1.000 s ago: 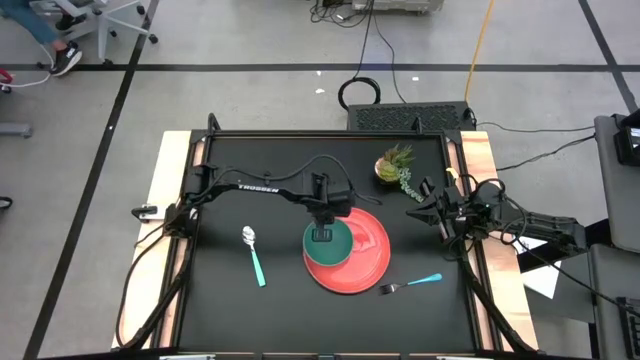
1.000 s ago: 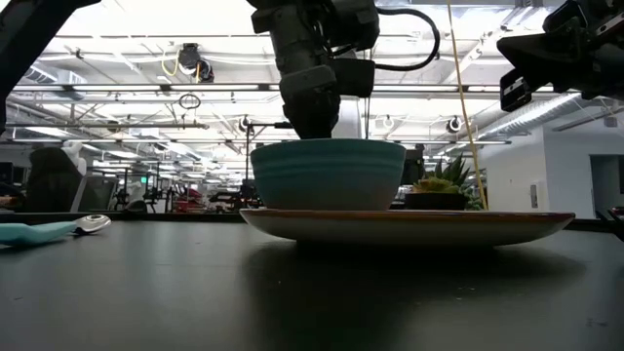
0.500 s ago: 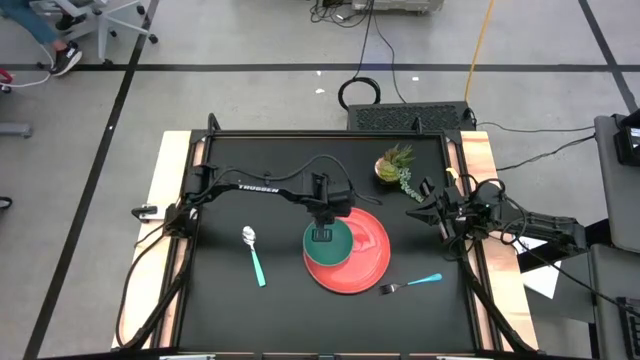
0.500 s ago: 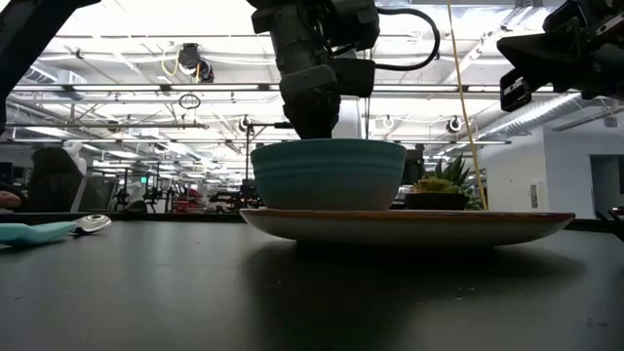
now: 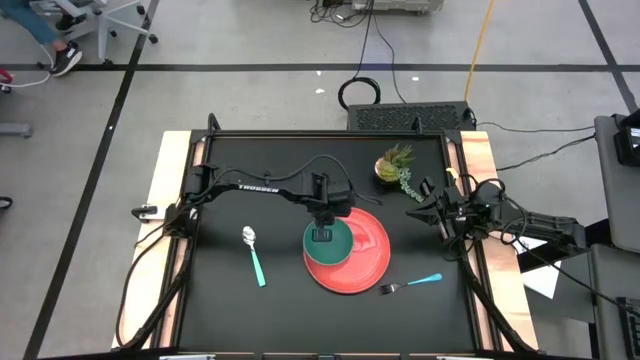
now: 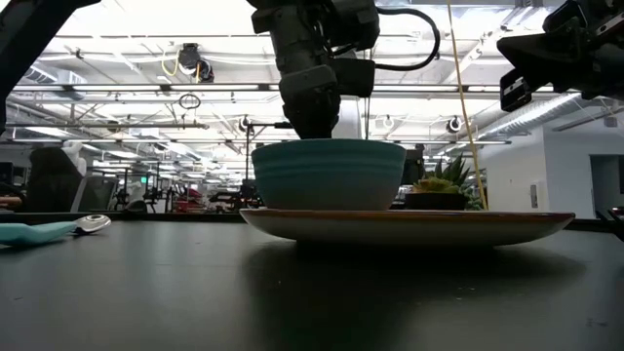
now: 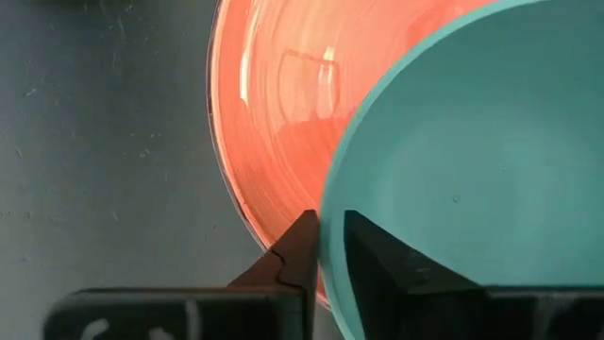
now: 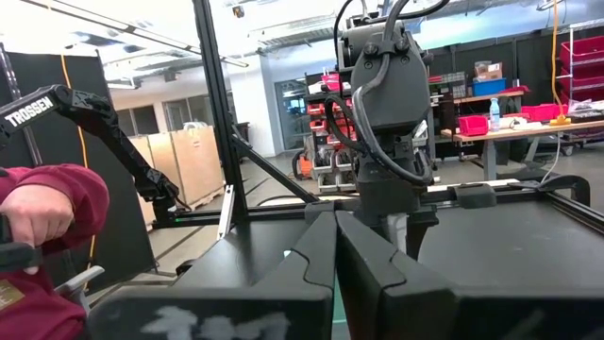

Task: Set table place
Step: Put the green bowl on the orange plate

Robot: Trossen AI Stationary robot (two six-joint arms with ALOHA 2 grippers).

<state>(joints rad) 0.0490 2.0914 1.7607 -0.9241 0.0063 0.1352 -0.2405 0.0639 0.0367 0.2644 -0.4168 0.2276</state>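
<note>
A teal bowl (image 5: 330, 244) sits on a round red plate (image 5: 365, 258) near the middle of the black table (image 5: 280, 310). My left gripper (image 5: 322, 230) stands over the bowl's far side, shut on its rim. In the low view the bowl (image 6: 329, 175) rests on the plate (image 6: 419, 226). A teal-handled spoon (image 5: 254, 256) lies to the plate's left. A teal-handled fork (image 5: 410, 284) lies at the plate's near right. My right gripper (image 5: 420, 195) is shut and empty, held above the table's right side. My left gripper pinches the bowl's rim (image 7: 330, 222) on its far side, one finger (image 7: 300, 247) outside the wall and one finger (image 7: 382, 260) inside. The fingers point down from above. The bowl stands upright with its base on the red plate.
A small potted green plant (image 5: 395, 166) stands at the far right of the table, beyond the plate. Light wooden strips (image 5: 165, 190) run along the table's left and right sides. A person's hand in a red sleeve (image 8: 38, 208) shows in the right wrist view.
</note>
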